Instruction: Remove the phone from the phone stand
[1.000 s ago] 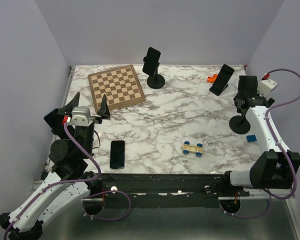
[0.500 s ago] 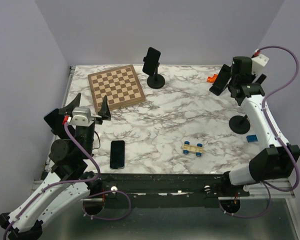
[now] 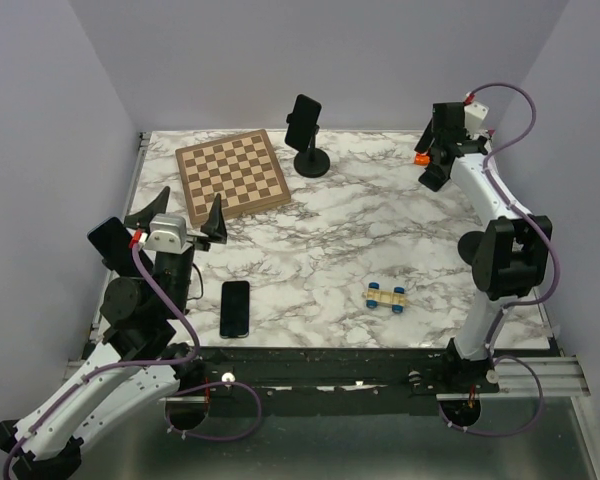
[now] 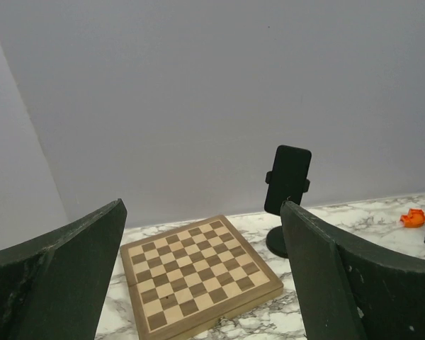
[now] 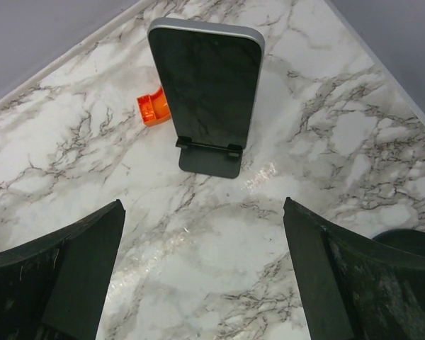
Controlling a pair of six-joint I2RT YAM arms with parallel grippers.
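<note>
nothing's done yet: the phone [image 5: 205, 78] leans in its phone stand [image 5: 207, 161] at the desk's [image 5: 326, 142] far right corner. your right gripper [image 5: 202, 204] hovers wide open before it; left gripper [image 4: 202, 205] wide open too. grasp and lift remain.

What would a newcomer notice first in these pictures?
The right gripper hangs open above a phone leaning in a small stand at the far right corner of the table, an orange piece beside it. A chessboard lies far left, with a second phone on a tall stand to its right.
</note>
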